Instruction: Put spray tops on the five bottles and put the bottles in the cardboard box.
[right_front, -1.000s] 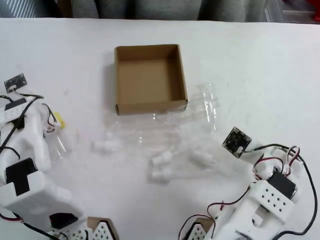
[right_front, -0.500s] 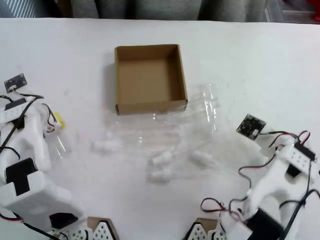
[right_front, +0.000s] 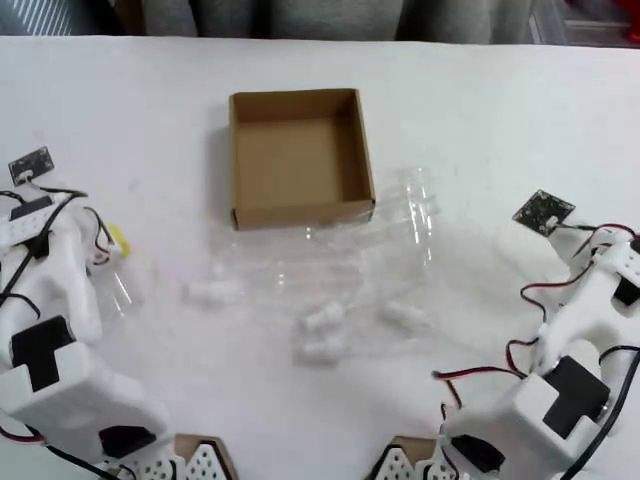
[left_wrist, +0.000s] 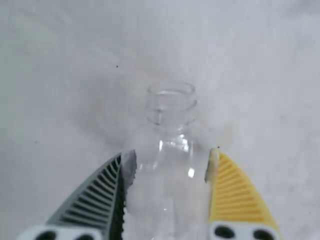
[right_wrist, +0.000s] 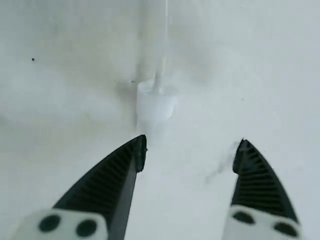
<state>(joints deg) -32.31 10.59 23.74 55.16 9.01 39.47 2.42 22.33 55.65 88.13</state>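
Well apart from the cardboard box (right_front: 300, 215), an uncapped clear bottle (left_wrist: 171, 107) lies on the white table (right_front: 500, 100), clasped by the left gripper (left_wrist: 171, 156). A white spray top (right_wrist: 156, 105) lies just ahead of the right gripper (right_wrist: 192, 145), whose jaws are spread wide and empty.

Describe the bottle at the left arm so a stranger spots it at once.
Start at the cardboard box, then find the left gripper. The clear, uncapped bottle is the one between its fingers, apart from the other bottles near the box.
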